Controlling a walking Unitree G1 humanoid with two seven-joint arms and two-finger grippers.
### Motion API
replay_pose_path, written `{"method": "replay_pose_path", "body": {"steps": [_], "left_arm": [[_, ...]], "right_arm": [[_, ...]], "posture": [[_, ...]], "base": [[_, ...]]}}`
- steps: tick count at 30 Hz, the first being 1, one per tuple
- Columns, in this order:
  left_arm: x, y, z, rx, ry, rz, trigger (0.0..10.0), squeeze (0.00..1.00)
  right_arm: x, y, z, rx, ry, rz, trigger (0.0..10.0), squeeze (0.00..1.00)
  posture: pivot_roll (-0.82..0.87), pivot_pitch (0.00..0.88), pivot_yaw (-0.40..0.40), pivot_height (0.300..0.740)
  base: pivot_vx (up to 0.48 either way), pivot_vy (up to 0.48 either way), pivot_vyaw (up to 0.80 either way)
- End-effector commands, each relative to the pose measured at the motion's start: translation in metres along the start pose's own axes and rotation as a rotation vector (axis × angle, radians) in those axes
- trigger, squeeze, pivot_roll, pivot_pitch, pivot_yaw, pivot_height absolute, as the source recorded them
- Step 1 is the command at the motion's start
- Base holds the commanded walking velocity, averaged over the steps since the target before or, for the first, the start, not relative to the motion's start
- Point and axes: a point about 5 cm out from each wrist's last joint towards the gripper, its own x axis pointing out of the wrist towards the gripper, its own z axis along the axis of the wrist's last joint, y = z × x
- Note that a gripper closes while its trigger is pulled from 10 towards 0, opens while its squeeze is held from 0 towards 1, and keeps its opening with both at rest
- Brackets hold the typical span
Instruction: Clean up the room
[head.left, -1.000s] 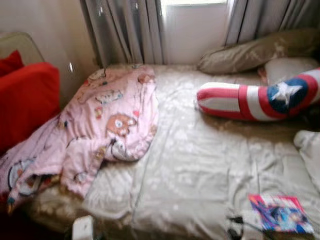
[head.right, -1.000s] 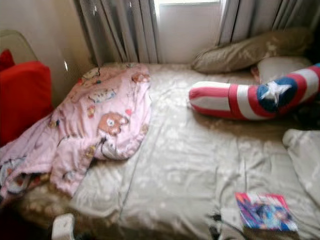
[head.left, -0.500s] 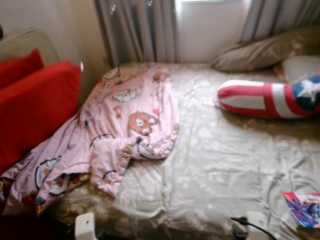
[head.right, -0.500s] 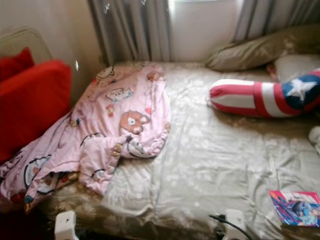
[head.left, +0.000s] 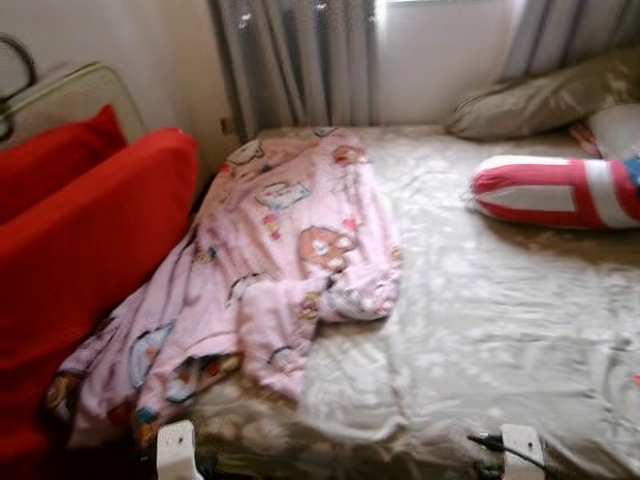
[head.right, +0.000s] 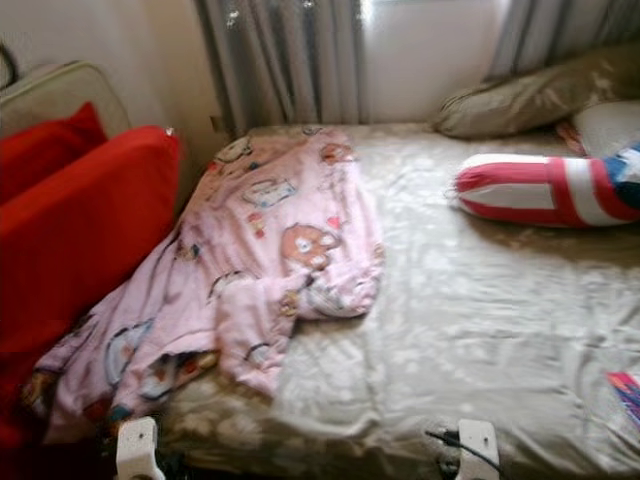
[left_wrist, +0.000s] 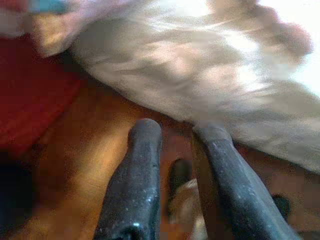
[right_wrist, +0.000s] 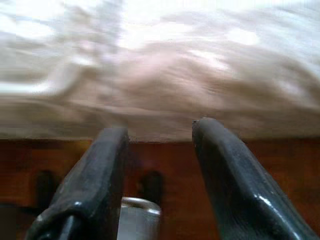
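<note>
In the left eye view, both arms hang low at the foot of one bed covered by a beige patterned sheet; only their pale wrist parts show at the lower edge of the picture. One crumpled pink blanket printed with cartoon animals lies on the bed ahead of the left arm, its lower end spilling over the mattress edge towards a red cushioned chair further to the robot's left. Two red cushions can be counted on that chair. Well ahead of the right arm lies one long red-and-white striped bolster, with one olive-beige pillow behind it against the grey curtains.

The right eye view gives the same scene, and adds the corner of one colourful book on the sheet, just ahead of the right arm and out to its right.

In the left wrist view, the left gripper points down at the brown wooden floor, its two black fingers spread a little with nothing between them. The blurred edge of the bed sheet hangs just beyond the fingertips, with red fabric off to one side.

In the right wrist view, the right gripper also hangs over the floor, its two fingers set apart and empty, the pale bed edge just beyond them.
</note>
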Motion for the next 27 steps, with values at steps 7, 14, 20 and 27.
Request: {"method": "replay_pose_path", "body": {"steps": [7,14,20,27], "left_arm": [[0.0007,-0.0026,0.0013,0.012,-0.003,-0.005,10.0,0.00],[0.0002,-0.0024,0.0005,0.022,-0.005,-0.006,10.0,0.00],[0.0000,-0.0030,-0.0004,0.022,-0.004,-0.008,10.0,0.00],[0.0000,-0.0038,-0.0006,0.014,-0.007,-0.014,10.0,0.00]], "right_arm": [[-0.0020,-0.0055,-0.0053,0.003,0.014,-0.012,10.0,0.00],[-0.0023,-0.0050,-0.0070,0.004,0.017,-0.009,10.0,0.00],[-0.0025,-0.0051,-0.0079,0.003,0.020,-0.007,10.0,0.00],[-0.0025,-0.0049,-0.0077,-0.017,0.019,0.002,10.0,0.00]], "posture": [[0.02,0.000,0.071,0.740],[0.02,0.000,0.074,0.740],[0.02,0.000,0.074,0.740],[0.02,0.000,0.073,0.740]], "base": [[0.000,0.480,0.00],[0.000,0.112,0.00],[0.000,0.000,0.00],[0.000,0.000,0.12]]}}
